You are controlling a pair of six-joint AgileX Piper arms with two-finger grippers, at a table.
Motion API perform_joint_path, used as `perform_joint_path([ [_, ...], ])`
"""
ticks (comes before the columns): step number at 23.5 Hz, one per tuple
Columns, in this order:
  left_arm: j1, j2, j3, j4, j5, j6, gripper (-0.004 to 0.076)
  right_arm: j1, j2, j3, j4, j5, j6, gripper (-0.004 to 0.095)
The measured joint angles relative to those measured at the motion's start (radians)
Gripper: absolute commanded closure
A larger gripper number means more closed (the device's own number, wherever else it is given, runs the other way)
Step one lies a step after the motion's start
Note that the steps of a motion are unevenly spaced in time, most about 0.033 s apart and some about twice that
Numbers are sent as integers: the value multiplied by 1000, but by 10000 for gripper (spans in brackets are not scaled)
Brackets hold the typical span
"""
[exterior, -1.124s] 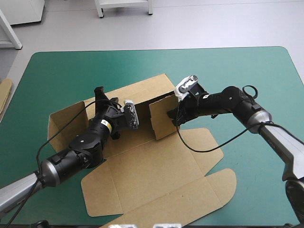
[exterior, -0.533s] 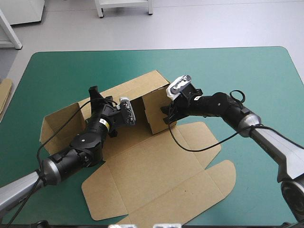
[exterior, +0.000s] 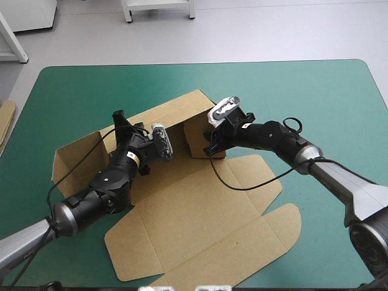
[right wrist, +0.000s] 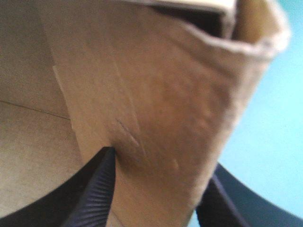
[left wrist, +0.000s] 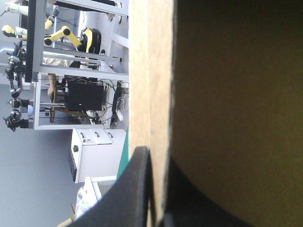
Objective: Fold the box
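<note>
1. One edge of spare board [exterior: 5, 120] shows at the worktop [exterior: 291, 91]'s left edge, well apart from the work.
2. The left pincer [exterior: 120, 119] is clenched on the box [exterior: 200, 212]. In its wrist view the black fingers [left wrist: 137, 189] stand all but together, with the top edge of the raised rear wall [exterior: 176, 112] between them. It holds that wall toward the wall's left end.
3. The box sits about mid-worktop, somewhat nearer the left edge than the right. The rear wall stands up on the side facing the far edge, and a left side flap [exterior: 76, 157] is half raised. The base and lid panels lie flat toward the near edge, with a rounded tuck flap [exterior: 285, 221] pointing at the near right corner.
4. The right pincer [exterior: 209, 145] is half open around the end flap [exterior: 195, 136], which stands upright at the rear wall's right end. Its wrist view shows the brown board filling the space between its fingers [right wrist: 97, 189], with teal-green cover beyond.
5. The step in hand looks like squaring the right rear corner, with one arm steadying the wall and the other turning the end flap inward. The next move probably calls for keeping that flap upright against the wall and then raising the right side panel over it. The left hold has to stay firm, or the wall may sag.
</note>
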Motion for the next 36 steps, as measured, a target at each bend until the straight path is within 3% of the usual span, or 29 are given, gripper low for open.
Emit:
perform_joint_path([
  [4,0,0,0,1,1,-2,732,0,9,0,12,-26,-7,897],
  [5,0,0,1,1,3,-2,732,-1,12,0,16,-31,-10,919],
  [15,0,-1,2,-9,25,-6,710,13,36,-3,53,-81,-15,919],
  [20,-3,-27,2,-90,7,-9,463,17,38,-3,60,-82,-18,919],
  [22,-24,-37,4,-120,9,-11,416,18,38,-3,60,-82,-14,919],
  [36,-156,-42,10,-129,84,-17,414,18,40,-3,60,-90,20,917],
])
